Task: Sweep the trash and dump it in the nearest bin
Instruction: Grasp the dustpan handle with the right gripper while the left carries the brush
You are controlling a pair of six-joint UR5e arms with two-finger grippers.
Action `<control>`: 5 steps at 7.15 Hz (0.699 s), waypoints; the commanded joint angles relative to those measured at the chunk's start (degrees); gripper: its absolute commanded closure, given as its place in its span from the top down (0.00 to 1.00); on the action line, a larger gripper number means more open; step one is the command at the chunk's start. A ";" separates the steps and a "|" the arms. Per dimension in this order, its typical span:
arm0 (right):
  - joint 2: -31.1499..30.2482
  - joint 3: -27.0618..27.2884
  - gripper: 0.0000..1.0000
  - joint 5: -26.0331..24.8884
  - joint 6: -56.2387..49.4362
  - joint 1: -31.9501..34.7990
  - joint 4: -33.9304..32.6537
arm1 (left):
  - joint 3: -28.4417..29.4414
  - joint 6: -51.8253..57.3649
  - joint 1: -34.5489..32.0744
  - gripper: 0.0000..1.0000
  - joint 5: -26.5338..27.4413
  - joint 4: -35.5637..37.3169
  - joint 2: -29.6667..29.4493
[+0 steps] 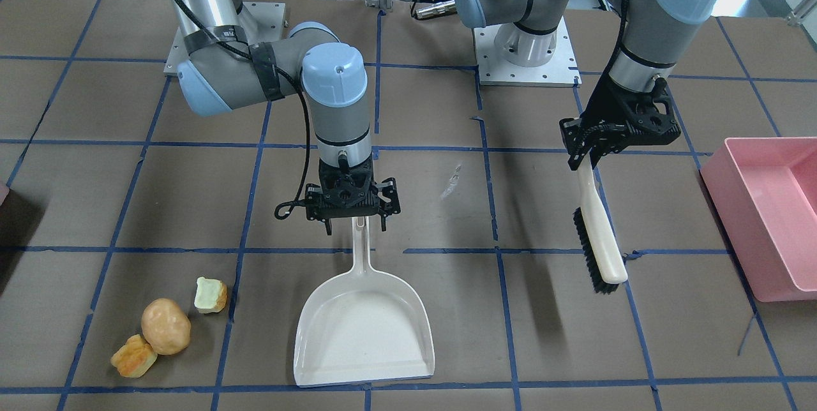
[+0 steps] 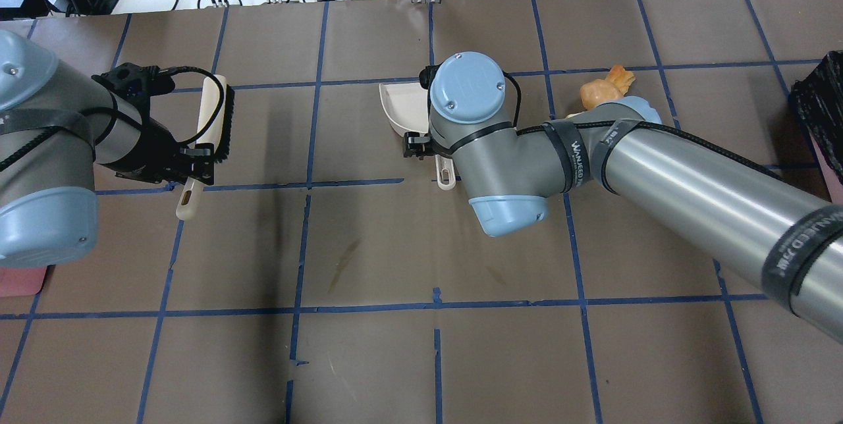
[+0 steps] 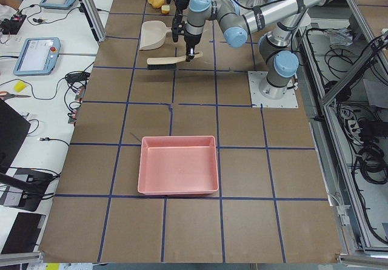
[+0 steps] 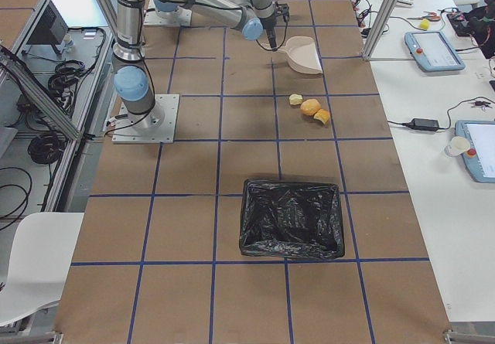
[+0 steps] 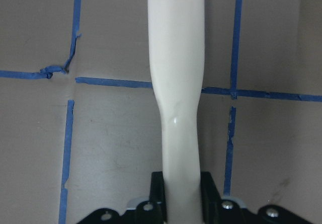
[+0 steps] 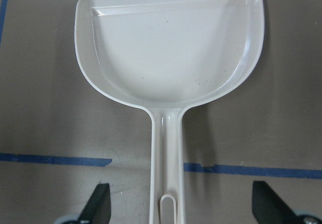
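The trash lies together on the table: a tan potato-like ball (image 1: 166,326), an orange-yellow chunk (image 1: 134,355) and a pale green-yellow chunk (image 1: 210,295). A white dustpan (image 1: 364,328) lies flat to their side, mouth away from the robot. My right gripper (image 1: 357,227) is open, its fingers apart on either side of the dustpan handle (image 6: 166,148), not closed on it. My left gripper (image 1: 584,159) is shut on the handle of a cream brush (image 1: 600,232) with black bristles and holds it above the table. The left wrist view shows that handle (image 5: 176,83) between the fingers.
A pink bin (image 1: 766,213) stands at the table end on my left. A black-lined bin (image 4: 291,218) stands at the end on my right, on the trash's side. Blue tape lines grid the brown table. The right arm's elbow hides part of the trash (image 2: 602,91) overhead.
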 commanded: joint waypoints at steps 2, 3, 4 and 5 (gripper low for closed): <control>1.22 0.09 0.92 0.20 -0.97 0.10 -0.47 | -0.10 0.68 -0.10 0.00 0.08 0.34 -0.32; 1.22 0.26 0.84 0.38 -0.97 0.10 -0.47 | -0.10 0.59 -0.19 0.00 0.25 0.34 -0.06; 1.22 0.18 0.60 0.47 -0.97 0.19 -0.47 | -0.10 0.50 -0.27 0.00 -0.09 0.34 -0.14; 1.22 0.26 0.48 0.47 -0.97 0.11 -0.47 | -0.01 -0.11 -0.80 0.00 -0.19 0.42 -0.58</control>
